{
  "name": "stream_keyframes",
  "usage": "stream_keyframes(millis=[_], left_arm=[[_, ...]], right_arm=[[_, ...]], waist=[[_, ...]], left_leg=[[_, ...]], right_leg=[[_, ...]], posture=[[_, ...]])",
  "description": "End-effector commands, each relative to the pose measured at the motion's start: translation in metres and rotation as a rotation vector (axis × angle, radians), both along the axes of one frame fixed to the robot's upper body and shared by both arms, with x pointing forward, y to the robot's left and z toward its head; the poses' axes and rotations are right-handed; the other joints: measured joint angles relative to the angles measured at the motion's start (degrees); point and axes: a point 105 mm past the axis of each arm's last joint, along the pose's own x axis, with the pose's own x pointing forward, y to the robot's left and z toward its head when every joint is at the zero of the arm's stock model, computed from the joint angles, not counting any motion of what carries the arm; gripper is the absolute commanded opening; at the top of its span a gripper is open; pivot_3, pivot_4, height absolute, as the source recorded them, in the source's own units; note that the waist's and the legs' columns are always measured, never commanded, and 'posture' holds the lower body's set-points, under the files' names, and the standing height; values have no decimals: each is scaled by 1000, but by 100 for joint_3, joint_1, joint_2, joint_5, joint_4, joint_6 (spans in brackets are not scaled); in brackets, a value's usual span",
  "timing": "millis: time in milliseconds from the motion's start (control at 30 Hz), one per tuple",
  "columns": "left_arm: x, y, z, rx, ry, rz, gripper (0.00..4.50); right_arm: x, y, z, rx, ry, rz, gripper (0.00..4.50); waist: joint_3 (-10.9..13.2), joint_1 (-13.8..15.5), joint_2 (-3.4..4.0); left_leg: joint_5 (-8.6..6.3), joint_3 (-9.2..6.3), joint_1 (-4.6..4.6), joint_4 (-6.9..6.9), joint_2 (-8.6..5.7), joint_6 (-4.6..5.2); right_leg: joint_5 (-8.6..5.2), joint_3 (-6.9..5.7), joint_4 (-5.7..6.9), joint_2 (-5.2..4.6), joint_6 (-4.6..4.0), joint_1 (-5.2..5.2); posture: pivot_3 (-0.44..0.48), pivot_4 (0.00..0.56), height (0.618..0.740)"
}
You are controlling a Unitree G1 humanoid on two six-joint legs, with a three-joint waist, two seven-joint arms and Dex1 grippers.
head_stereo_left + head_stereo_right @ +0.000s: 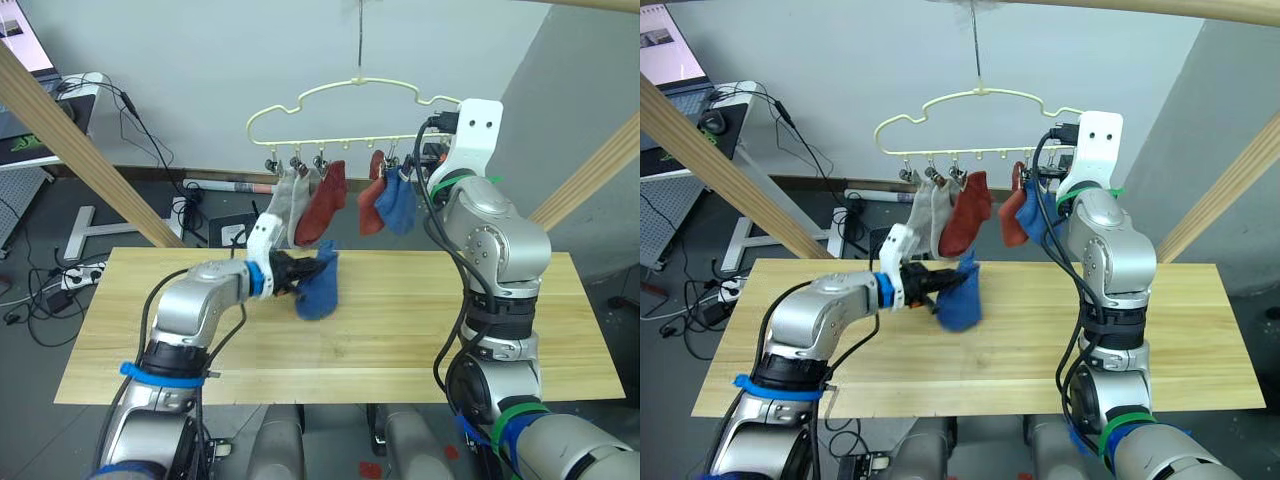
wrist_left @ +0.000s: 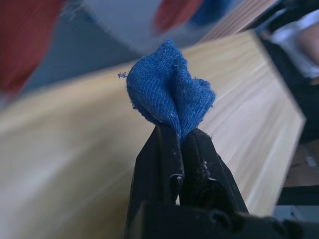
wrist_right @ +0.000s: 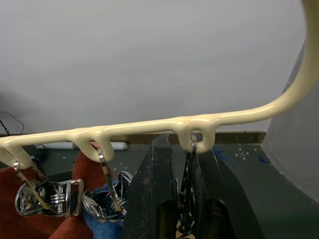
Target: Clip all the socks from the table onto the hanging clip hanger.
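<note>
Your loose blue sock [image 1: 320, 285] hangs in the air just above the counter [image 1: 400, 330], near the counter's middle and a little toward nine o'clock. The left claw [image 2: 180, 137] is pinched shut on it; in the left wrist view the two black fingers [image 2: 162, 159] meet on a bunched fold of blue knit, the rest of the sock drooping below the grip.

Above and behind it, at about twelve o'clock, you see the clip hanger [image 1: 340, 95] suspended by its hook, its cream cloud outline level. Five socks are already clipped there: two light grey socks [image 1: 288, 205] and a rust-red sock [image 1: 325, 205] side by side under the hanger's nine o'clock half, then a second rust-red sock [image 1: 372, 208] touching a second blue sock [image 1: 398, 205] toward three o'clock.

Your right claw [image 3: 184, 189] is raised to the hanger's three o'clock end. In the right wrist view its fingers [image 3: 159, 194] stand on either side of the end metal clip [image 3: 187, 194], closed against it, beside the clip holding the hung blue sock.
</note>
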Motion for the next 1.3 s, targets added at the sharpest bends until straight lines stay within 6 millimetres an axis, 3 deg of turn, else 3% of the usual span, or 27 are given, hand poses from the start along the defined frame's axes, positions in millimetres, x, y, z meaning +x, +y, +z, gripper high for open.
stream_keyframes(millis=[33,433,1300], left_arm=[[1,-17,13,-32,-30,-37,147],[7,-77,42,-133,-86,-145,147],[32,-126,68,-210,-178,-166,147]], right_arm=[[-8,2,25,37,-79,12,1],[-10,6,31,94,-61,31,1],[-12,7,32,113,-54,28,1]], waist=[[0,-4,0],[0,-6,0],[0,-24,0]], left_leg=[[0,1,0,0,0,0],[0,1,-3,0,-3,0],[0,1,-5,-1,-4,0]], right_leg=[[0,0,0,0,0,0],[0,-1,-4,-1,0,-1],[0,0,-7,0,1,-1]], posture=[[32,300,740],[9,297,740],[-15,291,740]])
